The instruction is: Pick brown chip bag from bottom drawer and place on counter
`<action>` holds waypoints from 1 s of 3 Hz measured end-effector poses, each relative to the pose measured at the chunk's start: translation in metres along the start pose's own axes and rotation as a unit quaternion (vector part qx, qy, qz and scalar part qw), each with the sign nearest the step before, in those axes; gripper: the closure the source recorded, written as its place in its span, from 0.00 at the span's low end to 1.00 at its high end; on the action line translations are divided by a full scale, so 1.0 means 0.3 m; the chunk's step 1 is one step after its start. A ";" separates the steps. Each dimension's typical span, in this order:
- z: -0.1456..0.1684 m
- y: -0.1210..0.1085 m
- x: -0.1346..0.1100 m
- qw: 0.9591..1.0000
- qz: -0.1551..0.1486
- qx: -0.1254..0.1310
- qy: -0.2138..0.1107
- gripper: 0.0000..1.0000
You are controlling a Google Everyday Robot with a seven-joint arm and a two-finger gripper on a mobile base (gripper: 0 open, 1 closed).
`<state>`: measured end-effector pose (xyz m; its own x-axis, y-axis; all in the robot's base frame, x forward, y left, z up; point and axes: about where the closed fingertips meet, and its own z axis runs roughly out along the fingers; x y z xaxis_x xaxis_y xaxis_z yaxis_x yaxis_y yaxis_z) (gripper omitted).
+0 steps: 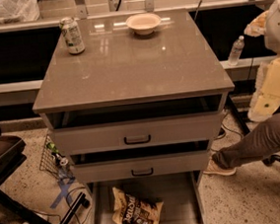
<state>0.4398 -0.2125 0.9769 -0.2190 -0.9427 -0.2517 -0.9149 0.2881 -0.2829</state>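
Brown chip bag [138,214] flat in open btm drawer [180,199]; gripper in view at right edge.

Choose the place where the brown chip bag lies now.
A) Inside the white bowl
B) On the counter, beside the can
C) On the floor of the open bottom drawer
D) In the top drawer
C: the brown chip bag lies flat on the floor of the pulled-out bottom drawer, while the counter bears only a can and a bowl. The gripper is partly in view.
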 end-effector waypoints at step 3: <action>0.411 0.114 0.000 0.987 0.077 0.051 -0.128 0.00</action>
<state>0.4503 -0.1818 0.8530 -0.2476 -0.8170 -0.5207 -0.8353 0.4523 -0.3125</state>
